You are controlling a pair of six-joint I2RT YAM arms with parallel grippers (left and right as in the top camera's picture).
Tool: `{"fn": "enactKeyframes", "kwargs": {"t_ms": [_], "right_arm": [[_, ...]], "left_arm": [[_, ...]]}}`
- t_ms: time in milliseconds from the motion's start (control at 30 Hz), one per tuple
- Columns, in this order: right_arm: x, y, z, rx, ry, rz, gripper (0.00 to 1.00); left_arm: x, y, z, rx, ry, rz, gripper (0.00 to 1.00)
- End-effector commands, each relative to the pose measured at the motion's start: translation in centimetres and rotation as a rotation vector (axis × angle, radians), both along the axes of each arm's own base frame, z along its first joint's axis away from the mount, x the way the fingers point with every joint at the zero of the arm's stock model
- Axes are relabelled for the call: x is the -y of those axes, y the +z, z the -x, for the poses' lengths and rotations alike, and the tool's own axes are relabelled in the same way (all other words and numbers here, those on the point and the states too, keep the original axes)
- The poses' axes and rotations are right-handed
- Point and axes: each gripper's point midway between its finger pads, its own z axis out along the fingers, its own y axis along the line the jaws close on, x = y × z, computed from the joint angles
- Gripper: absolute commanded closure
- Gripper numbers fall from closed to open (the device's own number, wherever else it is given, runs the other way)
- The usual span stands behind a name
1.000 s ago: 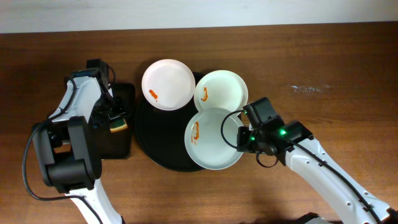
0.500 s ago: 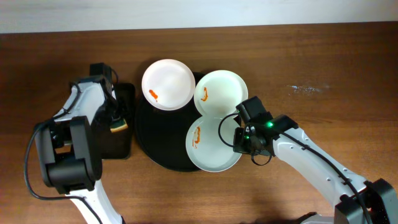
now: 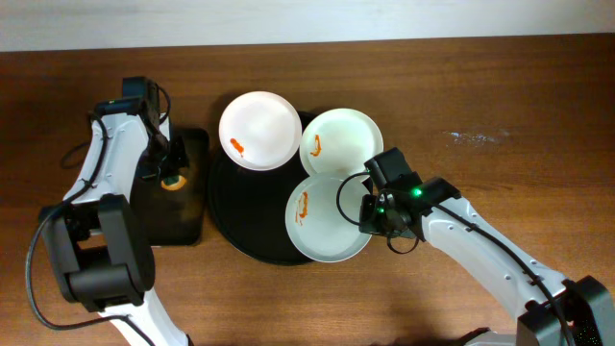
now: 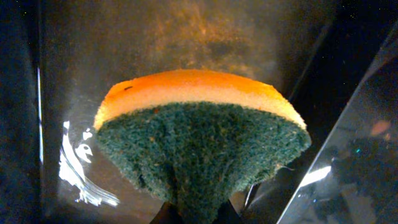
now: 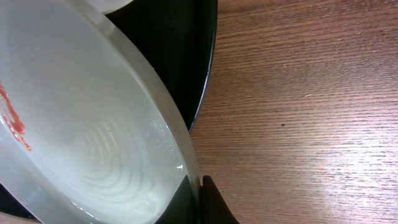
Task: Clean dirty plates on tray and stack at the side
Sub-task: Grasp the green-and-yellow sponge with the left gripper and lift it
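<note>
— Sponge (image 4: 200,146) was raised off its holder (image 3: 181,219), left edge?
— Pinched by the left gripper (image 3: 169,176); soft.
— Plate (image 3: 322,229)?
— On the tray (image 3: 242,213); its slick, breakable rim is clamped by the right gripper (image 3: 368,213).

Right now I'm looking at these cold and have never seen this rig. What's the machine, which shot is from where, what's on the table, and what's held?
Two robot arms sit at a wooden table, each ending in a two-finger claw. The wide picture comes from a fixed camera overhead. The two close-ups come from a small camera on each wrist, looking along that arm's claw.

On the table is a round black tray carrying three white plates, each with an orange-red smear: the back left plate, the back right plate and the front plate. Left of the tray is a black tub.

The left claw pinches a sponge, orange with a green scrub side, over the tub. The right claw grips the front plate's rim.
</note>
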Motion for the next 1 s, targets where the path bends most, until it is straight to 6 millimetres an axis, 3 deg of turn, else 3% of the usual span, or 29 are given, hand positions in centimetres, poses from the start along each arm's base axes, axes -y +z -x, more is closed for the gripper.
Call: {"fn": "enactKeyframes", "kwargs": {"t_ms": [0,200,233,267,367,433,567,633,667,733,767,867,967], "right_arm": [[-0.4,0.5,-0.6,0.017,0.000,-0.011,0.96],[-0.5,0.6,-0.7,0.024,0.000,-0.014,0.96],[-0.5,0.6,-0.8,0.026,0.000,-0.016,0.96],[-0.5,0.6,-0.8,0.027,0.000,-0.016,0.96],[-0.5,0.6,-0.8,0.027,0.000,-0.016,0.96],[-0.6,0.6,-0.8,0.027,0.000,-0.017,0.96],[-0.6,0.8,-1.0,0.036,0.021,-0.014,0.96],[-0.4,2.2,-1.4,0.049,0.045,0.015,0.96],[-0.1,3.2,-1.9,0.063,0.052,0.038,0.96],[-0.3,4.7,-2.2,0.069,0.062,0.039,0.96],[-0.3,5.0,-2.3,0.070,0.062,0.038,0.96],[-0.1,4.8,-1.6,0.041,0.062,0.047,0.96],[-0.1,4.5,-1.6,0.032,0.062,0.051,0.96]], "left_arm": [[-0.6,1.7,-0.3,0.028,-0.084,-0.022,1.00],[0.6,1.9,1.0,-0.014,-0.118,0.076,1.00],[-2.0,2.0,0.4,-0.001,-0.055,-0.055,1.00],[-2.1,2.2,0.5,0.005,0.029,-0.037,1.00],[0.9,2.7,0.6,0.020,0.034,0.175,1.00],[-0.9,2.8,-0.1,0.050,0.055,0.086,1.00],[-1.8,3.2,-0.8,0.086,0.137,0.056,1.00],[-0.5,3.7,-0.6,0.091,0.113,0.115,1.00],[-1.0,3.8,-0.8,0.098,0.105,0.085,1.00],[-4.0,3.9,-0.2,0.076,0.127,-0.090,1.00],[-4.2,3.9,0.1,0.066,0.127,-0.100,1.00],[-1.8,3.7,0.1,0.062,0.090,0.026,1.00],[-0.4,3.8,-0.7,0.083,0.037,0.034,1.00]]}}
